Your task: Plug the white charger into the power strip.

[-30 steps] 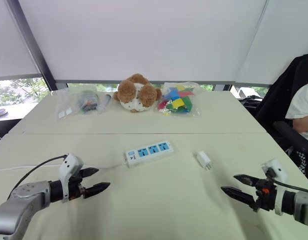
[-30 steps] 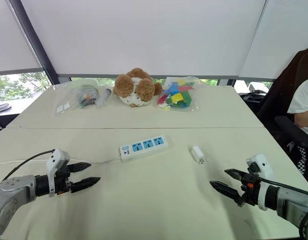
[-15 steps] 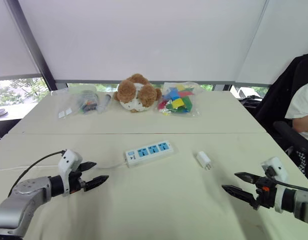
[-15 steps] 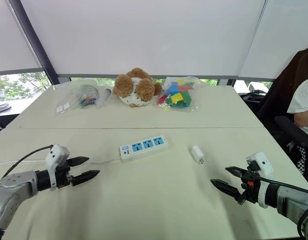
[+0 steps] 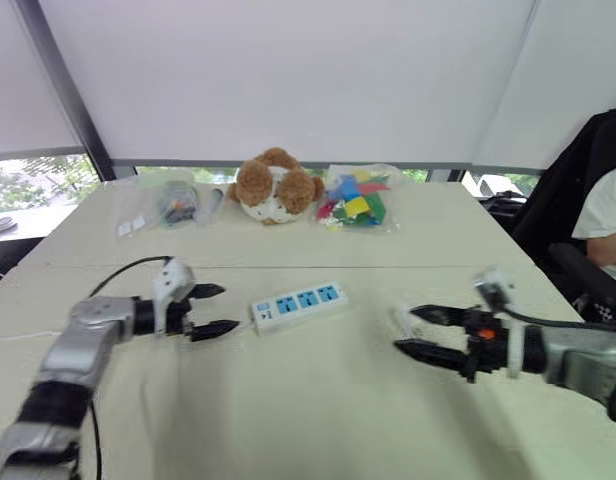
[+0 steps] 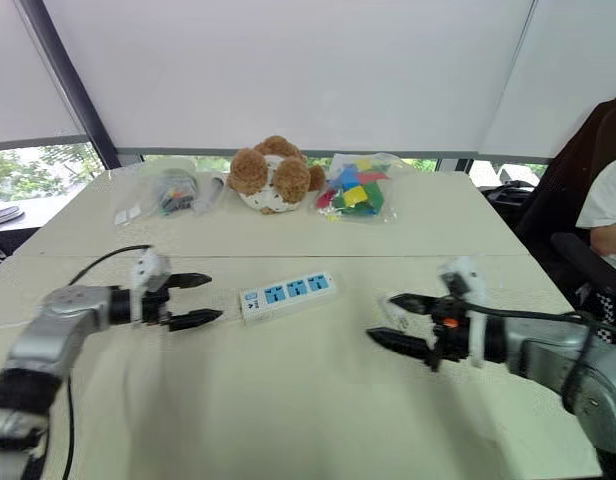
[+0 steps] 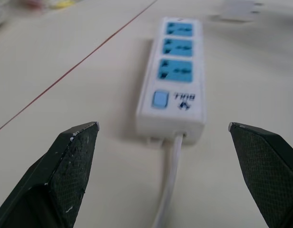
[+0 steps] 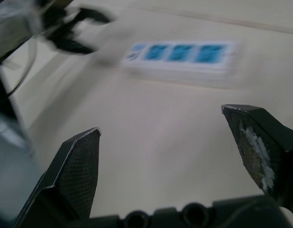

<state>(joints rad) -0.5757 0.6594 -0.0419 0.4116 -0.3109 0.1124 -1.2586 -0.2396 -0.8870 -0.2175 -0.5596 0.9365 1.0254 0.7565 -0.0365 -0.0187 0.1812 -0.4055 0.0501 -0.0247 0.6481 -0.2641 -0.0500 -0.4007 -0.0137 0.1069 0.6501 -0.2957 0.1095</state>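
The white power strip (image 5: pixel 299 303) with three blue sockets lies in the middle of the table, its cord running off to the left. My left gripper (image 5: pixel 229 308) hovers open just left of the strip's cord end; in the left wrist view the strip (image 7: pixel 177 99) lies straight ahead between the spread fingers (image 7: pixel 70 175). The small white charger (image 5: pixel 401 321) lies to the right of the strip, partly hidden behind my right gripper (image 5: pixel 405 329), which is open right beside it. The right wrist view shows the strip (image 8: pixel 184 54) ahead, blurred.
A brown teddy bear (image 5: pixel 275 185), a bag of colourful blocks (image 5: pixel 353 197) and a bag of small items (image 5: pixel 168 203) sit along the table's far edge. A person (image 5: pixel 606 220) sits on a black chair at the right. A seam (image 5: pixel 438 267) crosses the table behind the strip.
Both arms have swung inward and forward: the left gripper up to the strip's cord end, the right gripper to the charger. Both stay open.
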